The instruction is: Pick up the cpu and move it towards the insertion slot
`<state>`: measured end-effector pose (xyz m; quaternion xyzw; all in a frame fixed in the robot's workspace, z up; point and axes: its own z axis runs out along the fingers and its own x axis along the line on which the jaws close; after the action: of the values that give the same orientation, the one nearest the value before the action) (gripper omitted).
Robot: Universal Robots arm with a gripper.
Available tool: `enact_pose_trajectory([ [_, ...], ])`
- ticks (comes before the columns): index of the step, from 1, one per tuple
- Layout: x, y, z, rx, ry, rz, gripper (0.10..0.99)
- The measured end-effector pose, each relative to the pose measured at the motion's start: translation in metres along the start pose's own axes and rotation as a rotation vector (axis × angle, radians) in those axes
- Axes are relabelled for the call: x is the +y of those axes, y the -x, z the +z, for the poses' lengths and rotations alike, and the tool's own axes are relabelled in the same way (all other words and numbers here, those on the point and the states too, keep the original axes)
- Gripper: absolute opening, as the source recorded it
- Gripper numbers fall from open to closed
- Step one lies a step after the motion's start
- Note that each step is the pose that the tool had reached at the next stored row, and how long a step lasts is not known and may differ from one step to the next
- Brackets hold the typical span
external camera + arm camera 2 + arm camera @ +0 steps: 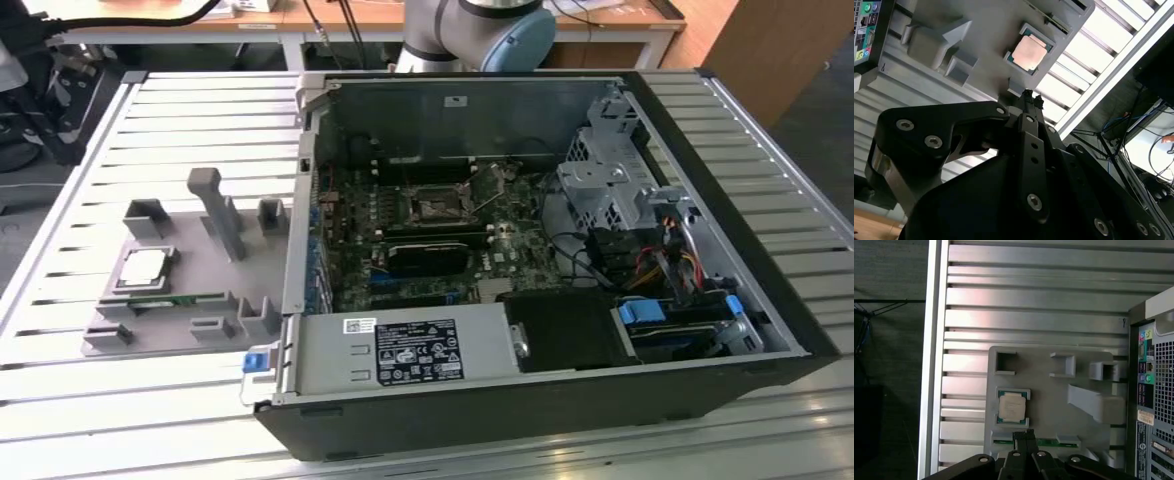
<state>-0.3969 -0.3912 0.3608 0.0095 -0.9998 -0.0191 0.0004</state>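
The cpu (pixel 144 268) lies flat in a pocket of the grey plastic fixture (pixel 200 255) on the slatted table, at the exterior view's left. Its silvery top shows in both wrist views (pixel 1029 52) (pixel 1012 406). The insertion slot (pixel 437 207) is the dark square socket with a metal frame on the motherboard inside the open computer case. My gripper (pixel 1024 434) (pixel 1031 97) hangs well above the fixture, beside the cpu and apart from it. Its fingertips stand together, shut, with nothing between them.
A green memory stick (pixel 160 300) (pixel 1046 442) lies in the fixture beside the cpu. Grey posts (pixel 220 210) rise from the fixture. The open case wall (pixel 310 190) stands between fixture and motherboard. A black card (pixel 427 255) and cables (pixel 654 265) fill the case.
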Motion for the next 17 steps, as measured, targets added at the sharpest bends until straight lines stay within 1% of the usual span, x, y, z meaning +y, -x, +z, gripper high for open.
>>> enact_pose_trajectory([
  [3,-0.0009,-0.0007,0.0018,0.0002,0.0,0.0,0.106],
  [5,-0.0026,-0.0009,0.0029,0.0003,0.0,-0.001,0.106],
  [12,-0.0061,-0.0028,0.0105,-0.0006,0.0,-0.001,0.106],
  [17,-0.0082,-0.0035,0.0134,-0.0007,0.0,-0.001,0.106],
])
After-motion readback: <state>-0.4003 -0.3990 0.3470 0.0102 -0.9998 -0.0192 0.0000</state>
